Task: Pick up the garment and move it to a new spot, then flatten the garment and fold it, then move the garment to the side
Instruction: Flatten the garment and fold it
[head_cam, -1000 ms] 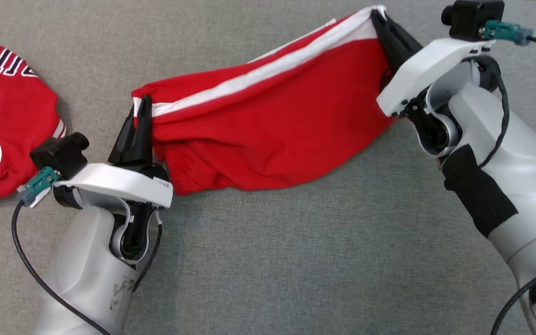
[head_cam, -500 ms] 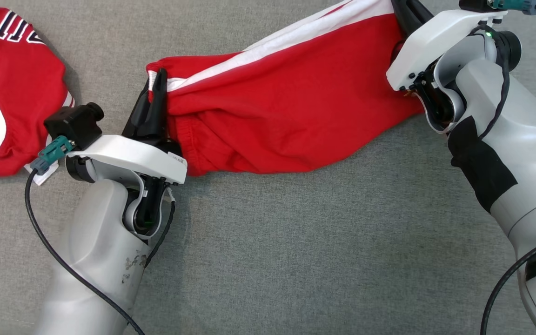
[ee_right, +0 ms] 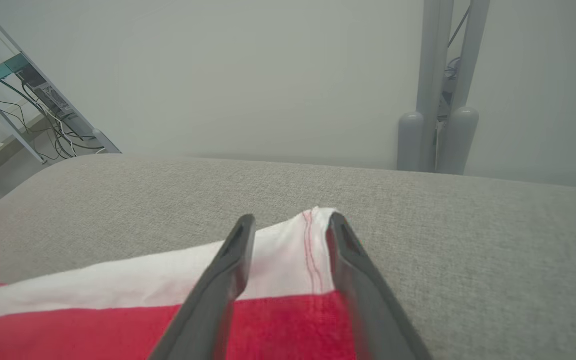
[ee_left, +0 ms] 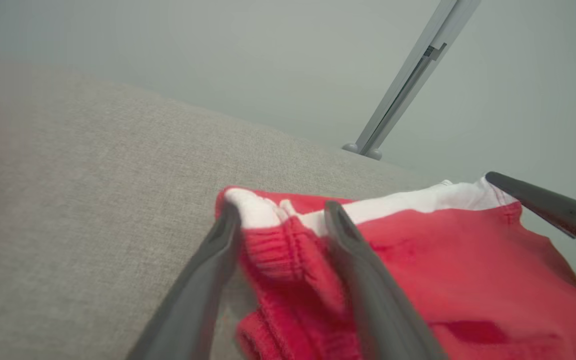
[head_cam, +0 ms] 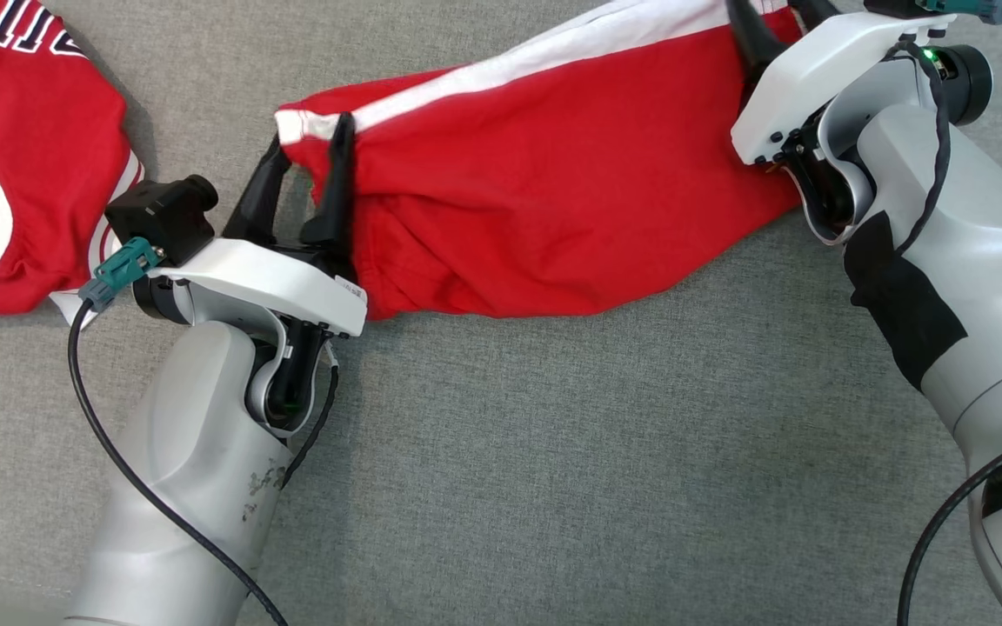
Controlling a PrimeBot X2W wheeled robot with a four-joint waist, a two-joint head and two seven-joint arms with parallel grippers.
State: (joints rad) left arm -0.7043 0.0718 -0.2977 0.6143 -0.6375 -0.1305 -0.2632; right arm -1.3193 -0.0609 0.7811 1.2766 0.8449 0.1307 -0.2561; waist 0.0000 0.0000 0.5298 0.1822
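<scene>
A grey fabric-covered bench [head_cam: 553, 478] carries the red cloth garment with a white side stripe [head_cam: 553, 174], which lies stretched from one hand to the other. A red jersey with white-edged navy lettering [head_cam: 23, 174] lies on the outer side of the left hand [head_cam: 310, 135]. That hand's fingers stand apart, with the ribbed corner between them. The right hand [ee_right: 292, 220] is spread too, straddling the white-striped far corner.

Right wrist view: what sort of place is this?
Likely a robot test lab: plain grey wall, grey metal frame posts, and black cables by a metal rack beside the grey fabric-covered worktop.
</scene>
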